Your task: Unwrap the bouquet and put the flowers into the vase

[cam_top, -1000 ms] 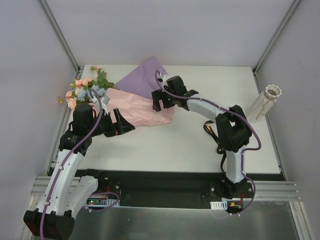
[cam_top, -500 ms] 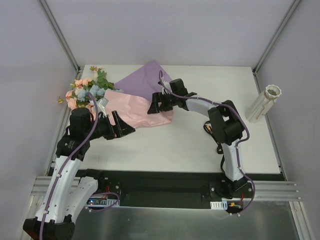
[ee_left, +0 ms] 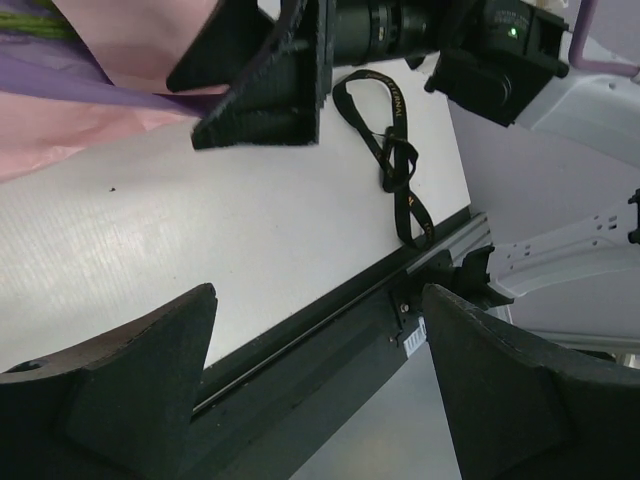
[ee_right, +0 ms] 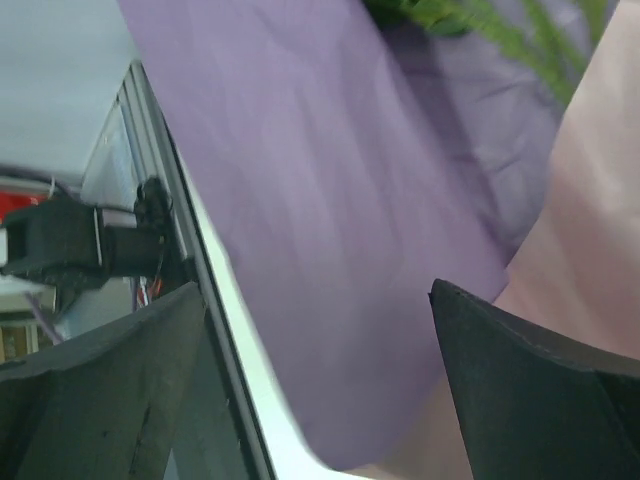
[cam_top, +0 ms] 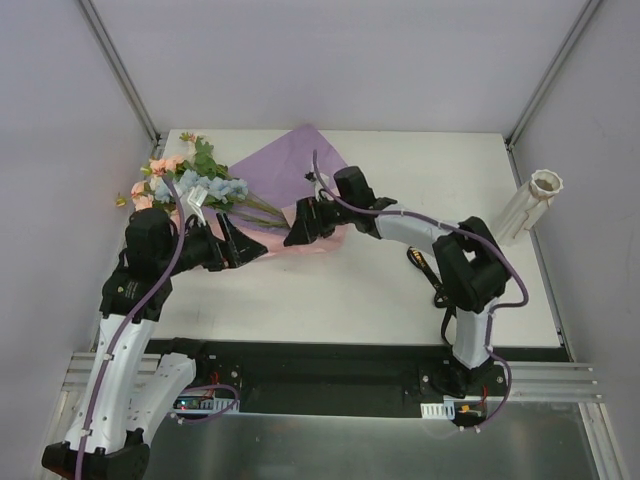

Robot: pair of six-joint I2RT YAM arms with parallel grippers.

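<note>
The bouquet lies unwrapped at the back left. Its flowers (cam_top: pixel 190 182) rest with their green stems across the purple paper (cam_top: pixel 285 165) and the pink sheet (cam_top: pixel 268 238). My left gripper (cam_top: pixel 243 246) is open at the pink sheet's near-left edge, with only table and frame between its fingers (ee_left: pixel 318 292). My right gripper (cam_top: pixel 297 226) is open low over the paper's right side. The right wrist view shows purple paper (ee_right: pixel 330 200), pink paper (ee_right: pixel 590 250) and leaves (ee_right: pixel 480 20) beyond its spread fingers (ee_right: pixel 315 288). The vase (cam_top: pixel 530 205) stands at the far right edge.
The black ribbon (cam_top: pixel 420 262) lies loose on the table beside the right arm, and it also shows in the left wrist view (ee_left: pixel 395 150). Grey walls close in the table on the left, back and right. The flower heads hang over the left edge.
The right gripper has moved left and nearer across the paper. The pink sheet now covers less, and the green stems show. The left arm has risen slightly.
</note>
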